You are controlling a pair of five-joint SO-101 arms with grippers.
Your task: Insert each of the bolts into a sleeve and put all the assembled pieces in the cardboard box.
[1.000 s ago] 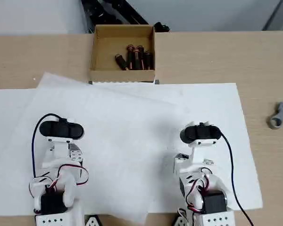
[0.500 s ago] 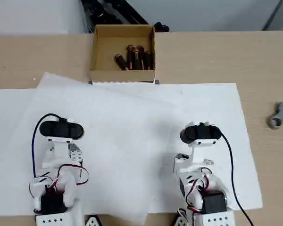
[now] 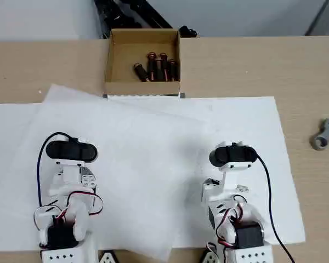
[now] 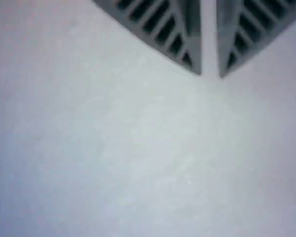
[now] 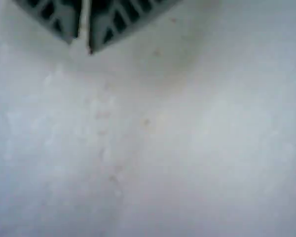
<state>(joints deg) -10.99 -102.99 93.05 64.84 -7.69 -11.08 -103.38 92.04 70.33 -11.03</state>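
The table point(image 3: 236, 66) carries overlapping white paper sheets point(image 3: 153, 142) across its middle and near side.

**Left arm.** In the high view, the left arm point(image 3: 71, 181) sits folded at 7 o'clock on the table, over the paper. In its wrist view, the left gripper point(image 4: 210, 73) points at bare paper. Its two ribbed fingers point(image 4: 172, 34) are drawn together with only a thin slit between them. Nothing is held.

**Cardboard box.** The cardboard box point(image 3: 114, 60) stands at 12 o'clock, just beyond the far edge of the paper, with its top open. The bolt-and-sleeve pieces point(image 3: 156, 67) lie on its floor, grouped toward the box's 3 o'clock side. Four lie side by side along the 12-to-6 line. A fifth lies tilted at their 9 o'clock side. The box's 9 o'clock half shows bare cardboard.

**Right arm.** The right arm point(image 3: 233, 186) sits folded at 5 o'clock on the table, also over the paper. In its wrist view, the right gripper point(image 5: 84, 47) faces the sheet. Its fingers point(image 5: 116, 22) are closed to a narrow slit and hold nothing.

**Other item.** A small grey part point(image 3: 324, 133) lies on the bare wood at 3 o'clock, off the paper and well apart from both arms and the box.
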